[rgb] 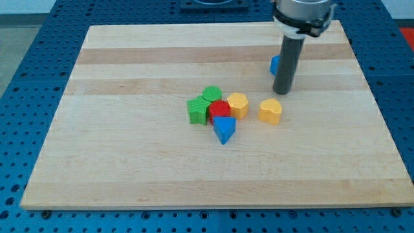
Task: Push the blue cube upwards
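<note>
The blue cube point(275, 64) sits toward the view's upper right, mostly hidden behind my rod. My tip point(282, 92) rests on the board just below the cube, close to it or touching it; I cannot tell which. A cluster lies near the board's middle: a green star-like block point(197, 110), a green cylinder point(211, 94), a red cylinder point(220, 110), a yellow block point(238, 104) and a blue triangular block point(224, 129). A second yellow block point(270, 110) lies just below my tip.
The wooden board point(129, 129) lies on a blue perforated table point(26, 97). The board's top edge point(194, 26) runs a short way above the blue cube. The arm's body point(303, 13) hangs over the upper right.
</note>
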